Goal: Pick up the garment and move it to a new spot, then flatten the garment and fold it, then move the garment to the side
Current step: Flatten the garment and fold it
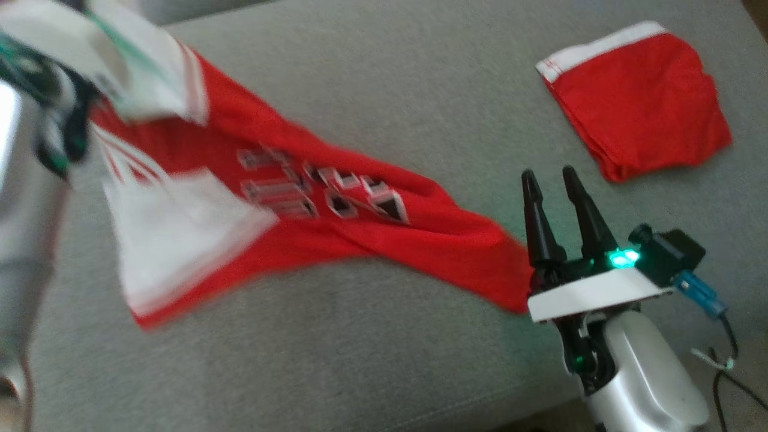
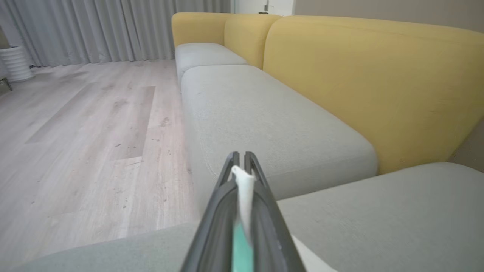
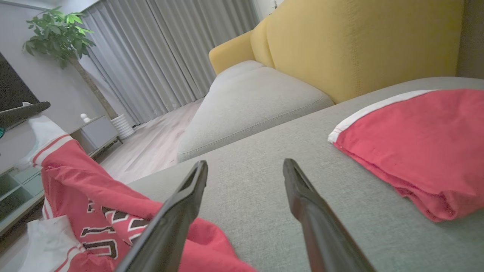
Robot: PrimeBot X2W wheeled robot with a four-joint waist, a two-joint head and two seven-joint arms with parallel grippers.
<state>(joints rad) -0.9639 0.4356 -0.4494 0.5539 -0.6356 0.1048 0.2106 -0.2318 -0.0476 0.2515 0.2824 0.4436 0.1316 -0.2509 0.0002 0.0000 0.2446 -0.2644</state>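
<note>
The garment (image 1: 360, 228), a red jersey with white sleeves and dark lettering, hangs stretched from the upper left down across the grey sofa seat (image 1: 384, 66). My left gripper (image 1: 57, 120), blurred at the far left, holds its white upper edge. In the left wrist view the left gripper (image 2: 242, 155) is shut on a strip of the white fabric (image 2: 245, 192). My right gripper (image 1: 547, 174) stands open just right of the garment's lower red corner, with nothing between its fingers. In the right wrist view the right gripper (image 3: 245, 163) is open over the seat, the garment (image 3: 94, 196) at its lower left.
A second red garment (image 1: 642, 102), folded with a white band, lies at the seat's far right (image 3: 423, 139). A yellow backrest (image 2: 359, 75) rises behind the grey cushions. Wooden floor (image 2: 75, 132) and curtains lie to the left; a cabinet (image 3: 94, 132) and plant stand beyond.
</note>
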